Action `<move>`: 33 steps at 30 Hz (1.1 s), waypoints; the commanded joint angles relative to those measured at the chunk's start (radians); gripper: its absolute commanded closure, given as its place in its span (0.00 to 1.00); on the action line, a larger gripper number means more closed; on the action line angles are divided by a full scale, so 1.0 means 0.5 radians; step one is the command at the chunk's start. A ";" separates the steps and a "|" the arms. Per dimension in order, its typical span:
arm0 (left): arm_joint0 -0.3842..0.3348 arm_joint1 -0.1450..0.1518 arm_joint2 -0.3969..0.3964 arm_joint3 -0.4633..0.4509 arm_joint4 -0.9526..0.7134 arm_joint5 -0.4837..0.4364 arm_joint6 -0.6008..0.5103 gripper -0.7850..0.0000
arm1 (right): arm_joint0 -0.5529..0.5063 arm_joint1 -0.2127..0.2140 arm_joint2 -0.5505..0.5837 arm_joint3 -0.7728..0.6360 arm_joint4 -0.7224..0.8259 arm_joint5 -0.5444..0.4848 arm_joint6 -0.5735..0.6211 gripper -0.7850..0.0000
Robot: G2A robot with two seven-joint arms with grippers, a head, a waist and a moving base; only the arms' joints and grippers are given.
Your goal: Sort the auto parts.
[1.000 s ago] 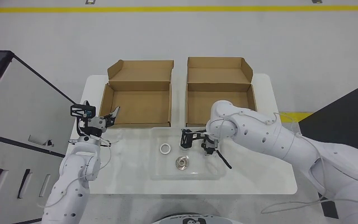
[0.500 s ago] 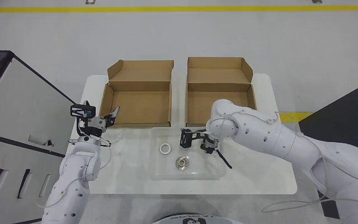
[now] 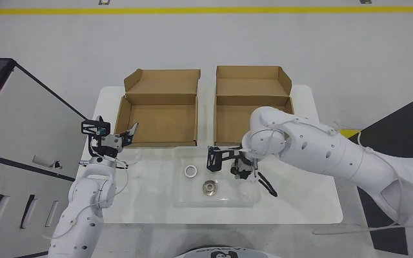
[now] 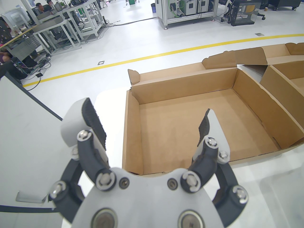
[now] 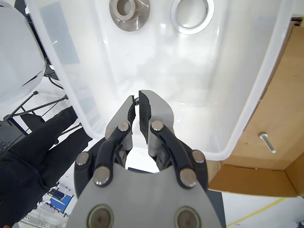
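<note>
Carefully, we are pinching a screw point(image 5: 136, 101) in the right gripper point(image 5: 137, 97) — aiming over the bin point(image 5: 263, 79) rim toward the box point(image 5: 273, 119); left gripper point(image 4: 147, 106) is hanging open.

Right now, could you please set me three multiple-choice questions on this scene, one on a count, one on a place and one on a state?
1. How many metal parts lie loose in the clear tray? A one; B three; C four.
2. Where does the loose bolt lie? A in the tray; B in a cardboard box; C on the bare table.
3. The left gripper is: A open and empty; B shut and empty; C shut on a part.

Answers:
1. B, since two rings and a flanged disc lie on the tray floor.
2. B, since the bolt rests on the brown box floor beside the tray.
3. A, since its jaws stand wide apart with nothing between them.
</note>
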 commanded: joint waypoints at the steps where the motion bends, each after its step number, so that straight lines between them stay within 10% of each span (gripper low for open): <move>1: 0.000 0.000 0.000 0.000 0.000 0.000 0.000 0.00 | 0.032 0.047 0.000 -0.045 0.059 -0.012 -0.012 1.00; 13: 0.000 0.000 0.000 0.000 0.000 0.000 0.000 0.00 | 0.068 0.418 0.152 -0.128 0.435 -0.306 -0.307 1.00; 33: 0.000 0.000 0.000 0.000 0.000 0.000 0.000 0.00 | -0.662 0.991 0.907 -0.320 0.841 -1.010 -1.358 1.00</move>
